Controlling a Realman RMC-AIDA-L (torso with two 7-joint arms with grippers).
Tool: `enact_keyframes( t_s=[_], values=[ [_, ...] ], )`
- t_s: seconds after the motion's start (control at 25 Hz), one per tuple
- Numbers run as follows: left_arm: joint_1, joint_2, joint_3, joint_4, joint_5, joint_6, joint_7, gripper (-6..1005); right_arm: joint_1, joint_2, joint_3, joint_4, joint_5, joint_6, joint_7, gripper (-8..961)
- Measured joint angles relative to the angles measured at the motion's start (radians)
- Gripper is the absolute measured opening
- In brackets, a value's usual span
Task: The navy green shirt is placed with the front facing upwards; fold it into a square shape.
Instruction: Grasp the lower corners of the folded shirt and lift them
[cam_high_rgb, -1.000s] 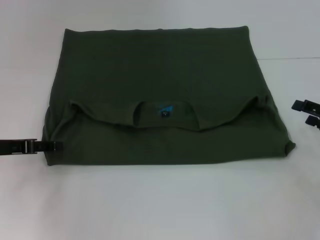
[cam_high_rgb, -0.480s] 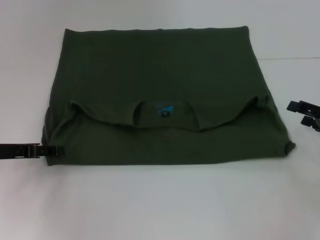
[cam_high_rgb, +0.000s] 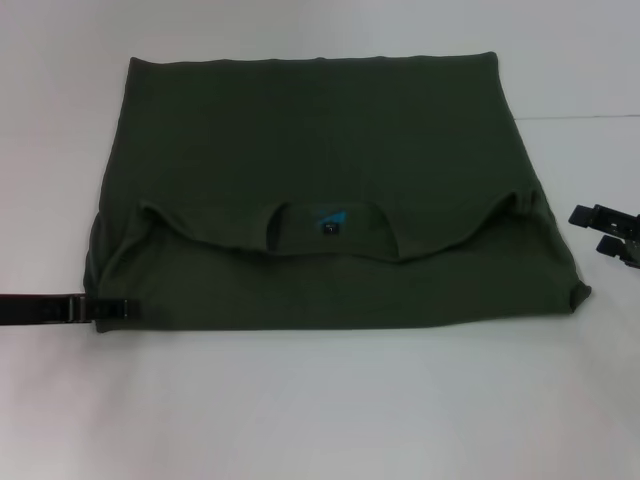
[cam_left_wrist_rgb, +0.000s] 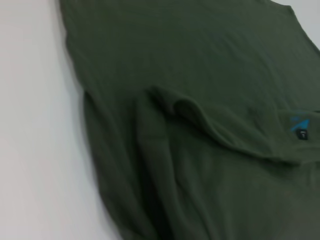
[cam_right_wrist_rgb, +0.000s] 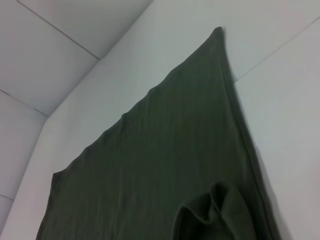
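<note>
White and bare, the table (cam_high_rgb: 320, 410) ran out in front of the robot, and the navy green shirt (cam_high_rgb: 320, 200) lay flat across its middle. Nearest the robot, the shirt's upper part had been turned down over the body, so the ribbed collar (cam_high_rgb: 330, 235) and both sleeve folds faced up. At the near left corner the left tool (cam_high_rgb: 122, 309) lay low on the table, its tip touching the shirt's edge; whether its fingers were apart or together could not be told. Off the right edge, clear of the cloth, the right tool (cam_high_rgb: 590, 230) waited with its two fingers apart, holding nothing.

The shirt looked like soft, light cotton that would sag and wrinkle when lifted, not slippery and not fragile. The likely places to take hold were the doubled near corners, pinching every layer so the fold stayed together.

Inside the collar sat a blue neck label (cam_high_rgb: 328, 222) with a small dark tab; its print was too small to read. Beyond it the plain green cloth reached the straight far edge.
</note>
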Motion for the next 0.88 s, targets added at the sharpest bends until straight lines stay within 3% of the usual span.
enact_keyframes(
  t_s=[0.6,0.8,0.88],
  values=[
    [-0.035,-0.001,0.000,-0.046,0.001,-0.008,-0.002,677,0.001,0.000,-0.002,0.000,0.000,0.000,-0.002,869],
    [-0.030,-0.002,0.000,-0.045,0.002,-0.057,-0.014,600,0.002,0.000,-0.002,0.000,0.000,0.002,-0.003,869],
    [-0.028,-0.004,0.005,-0.043,0.004,-0.068,-0.014,525,0.003,0.000,-0.002,0.000,0.000,0.001,-0.003,869]
  ],
)
